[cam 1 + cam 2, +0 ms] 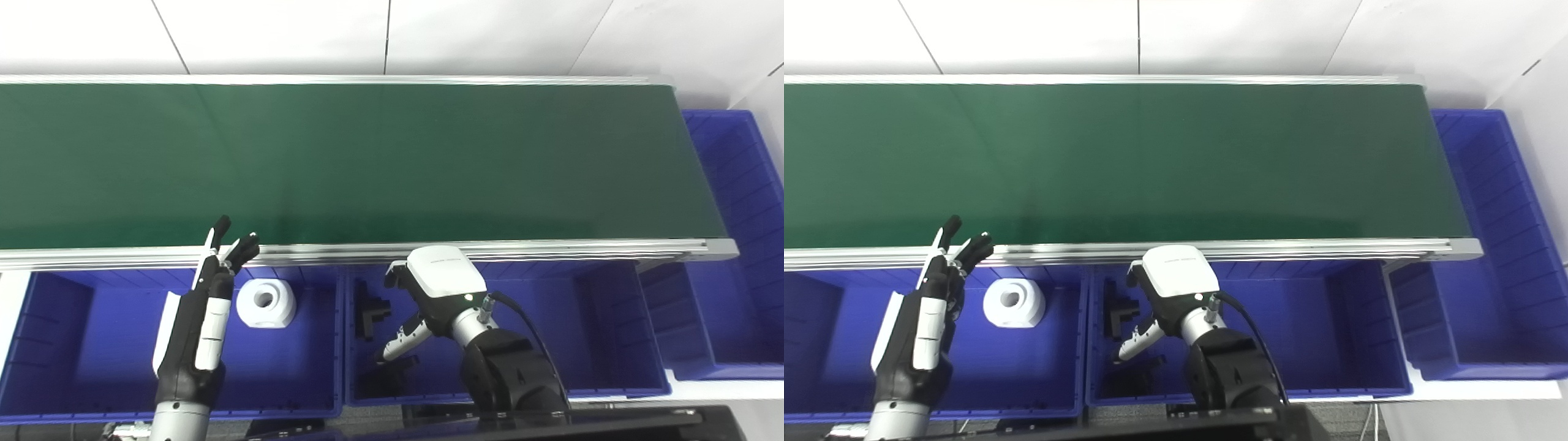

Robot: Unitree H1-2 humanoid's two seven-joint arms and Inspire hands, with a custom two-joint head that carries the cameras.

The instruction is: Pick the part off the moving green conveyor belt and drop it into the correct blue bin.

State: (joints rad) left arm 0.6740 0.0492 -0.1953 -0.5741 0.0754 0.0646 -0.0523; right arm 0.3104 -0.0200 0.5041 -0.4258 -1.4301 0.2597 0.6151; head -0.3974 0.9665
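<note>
The green conveyor belt (367, 159) runs across the view and carries no part. My left hand (202, 324) is open with its fingers spread, raised over the left blue bin (92, 343), fingertips near the belt's front rail. A white round part with a hole (266, 303) lies in that bin, just right of the hand. My right hand (438, 285) hangs palm down over the middle blue bin (582, 331), thumb held apart, holding nothing that shows. A black L-shaped part (370, 312) lies in the bin left of it, and another black part (392, 373) below.
A third blue bin (741, 245) stands past the belt's right end. The belt's metal front rail (551, 248) runs just above the bins. White wall panels are behind the belt.
</note>
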